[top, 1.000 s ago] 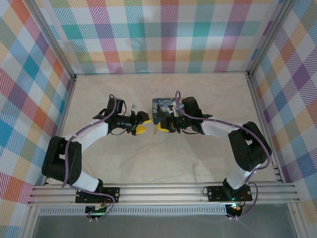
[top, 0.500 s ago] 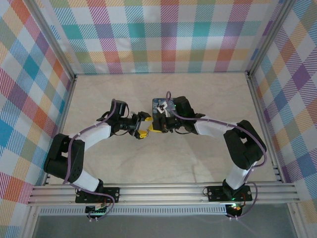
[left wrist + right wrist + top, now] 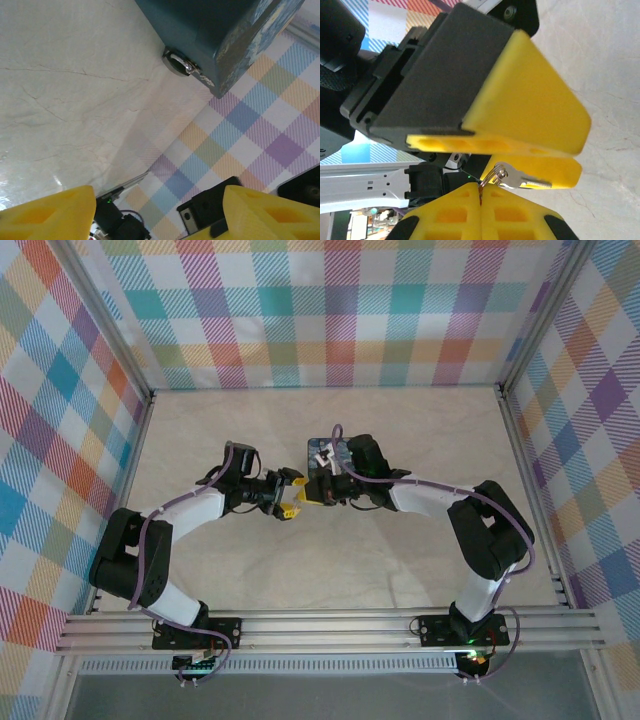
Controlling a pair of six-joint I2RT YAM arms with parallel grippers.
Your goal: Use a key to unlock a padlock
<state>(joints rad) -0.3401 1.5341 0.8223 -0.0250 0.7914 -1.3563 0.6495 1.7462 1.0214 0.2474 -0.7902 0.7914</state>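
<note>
Now, item one: right gripper?
— Mine. Fingers pressed together, pinching the key by its ring end. The blade is free and points sideways. Seen from above, the right gripper sits just before the box, mid-table.

Item two: left gripper?
— Also mine. Spread wide, nothing held. Seen from above, the left gripper faces my right one, tips near each other. In the right wrist view one left finger stands above the key and the blade lies across the other. Touching or apart, I cannot tell.

Item three: padlock?
— Not entered with certainty. A small dark-and-silver piece hangs on the front of the box. Whether that is the padlock, I cannot tell.

Step in hand?
— By my reckoning, key handling. The key is secured and no lock is engaged yet.

Next move calls for?
— Probably my left closing squarely on something firm, either the lock body or the key for a regrip. The blade must be clear and lined up on the keyhole before any turn.
</note>
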